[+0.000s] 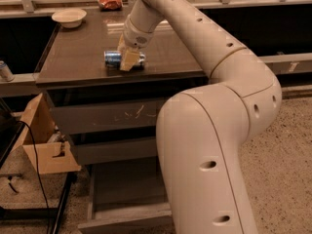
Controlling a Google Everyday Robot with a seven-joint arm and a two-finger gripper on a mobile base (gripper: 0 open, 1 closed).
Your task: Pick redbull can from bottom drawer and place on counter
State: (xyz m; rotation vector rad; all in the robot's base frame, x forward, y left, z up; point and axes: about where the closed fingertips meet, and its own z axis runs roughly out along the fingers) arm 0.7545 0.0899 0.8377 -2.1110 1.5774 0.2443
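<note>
The redbull can [113, 58], blue and silver, lies on its side on the glossy grey-brown counter [78, 57], near the front middle. My gripper [128, 58] comes down from above and its tan fingers [129, 60] straddle the can's right half, opening. The can looks to be resting on the counter top. The bottom drawer [124, 186] stands pulled open below, its grey floor bare where I can see it; my arm hides its right part.
A white bowl [68, 17] and a red snack bag [110, 2] sit at the counter's back. A pale can [6, 71] stands on the left ledge. A scratched drawer front [107, 116] is above the open drawer. A cardboard box [44, 147] stands at the left.
</note>
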